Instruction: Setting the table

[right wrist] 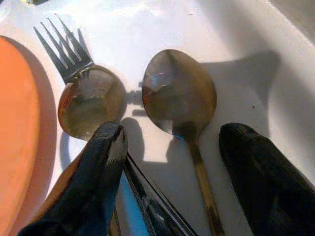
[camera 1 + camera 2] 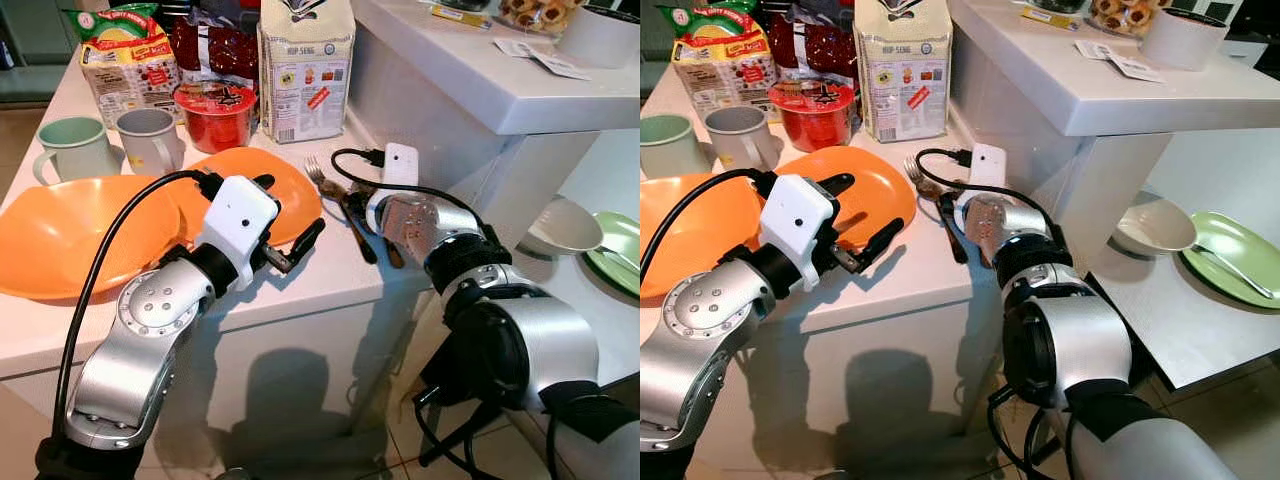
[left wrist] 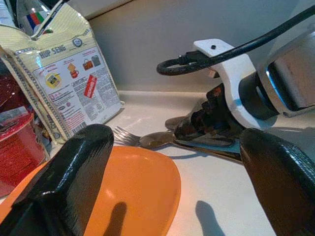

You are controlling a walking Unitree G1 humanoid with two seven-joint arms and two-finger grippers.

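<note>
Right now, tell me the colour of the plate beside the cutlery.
Orange; the plate shows best in the left eye view.

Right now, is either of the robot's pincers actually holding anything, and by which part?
Nothing is held. The right pincer is open, its fingers straddling a spoon's handle on the counter without closing. The left pincer is open over the orange plate.

Left gripper [image 2: 290,243] hovers over orange plate [image 2: 262,178], beside cutlery [image 2: 345,205].

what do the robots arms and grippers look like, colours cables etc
Both arms are silver metal with black joint collars. The left arm has a round bolted joint, a white wrist block and a black cable looping along it. The right arm carries a white bracket with a plugged-in black cable. Each gripper has two long black fingers.
</note>
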